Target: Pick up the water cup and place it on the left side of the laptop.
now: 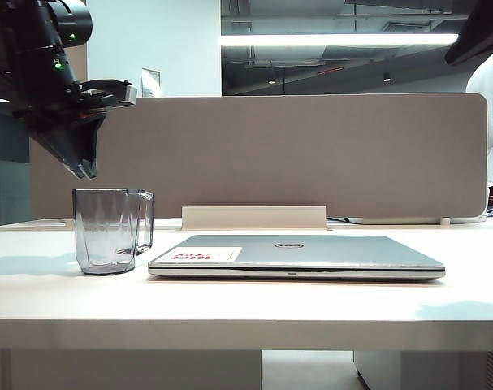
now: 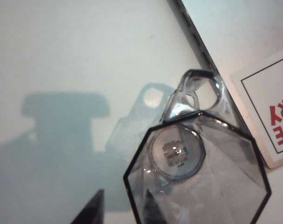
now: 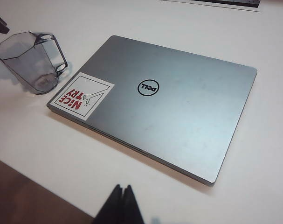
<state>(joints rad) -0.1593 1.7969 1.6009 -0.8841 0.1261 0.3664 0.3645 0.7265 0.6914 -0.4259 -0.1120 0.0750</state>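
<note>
- The transparent smoky-grey faceted plastic water cup (image 1: pixel 112 231) stands upright on the white worktop (image 1: pixel 246 305), at nine o'clock of the thin silver-grey closed Dell laptop (image 1: pixel 296 256), just beside its edge with the squared handle turned toward it.
- The left end effector (image 1: pixel 85 166) hangs above the cup at about eleven o'clock, apart from it, fingers parted and holding nothing.
- My worry: a dark fingertip (image 2: pixel 92 210) sits close to the rim in the left wrist view, so a careless lift or swing could clip the light cup and tip it toward the laptop.
- The handle nearly meets the laptop's side near the white-and-red sticker (image 3: pixel 81 97); a nudge would knock them together.
- The right end effector (image 3: pixel 120 205) hovers by the laptop's near edge, pinched closed, empty, well clear.
- A beige partition panel (image 1: pixel 311 154) stands behind, at twelve o'clock, blocking nothing.
</note>
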